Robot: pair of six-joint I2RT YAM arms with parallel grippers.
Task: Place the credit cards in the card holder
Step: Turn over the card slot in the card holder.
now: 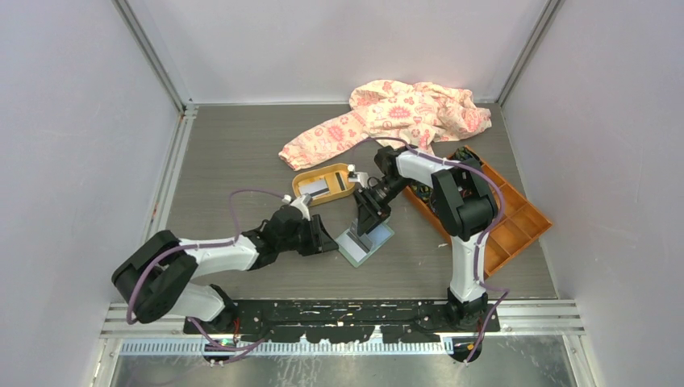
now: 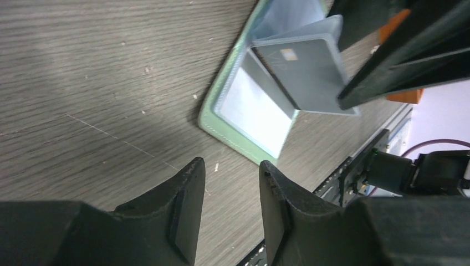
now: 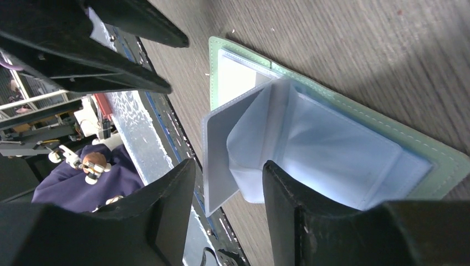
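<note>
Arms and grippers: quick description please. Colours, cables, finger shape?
Both arms match: the left arm and right arm have white links between bulky black joint housings. A purple cable loops along each. The left gripper and right gripper are matte black, each with two thick wedge-shaped fingers tapering to blunt tips, with flat inner pads. No markings visible.

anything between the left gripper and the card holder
Nothing: in the left wrist view only bare table lies between the left gripper and the card holder.
</note>
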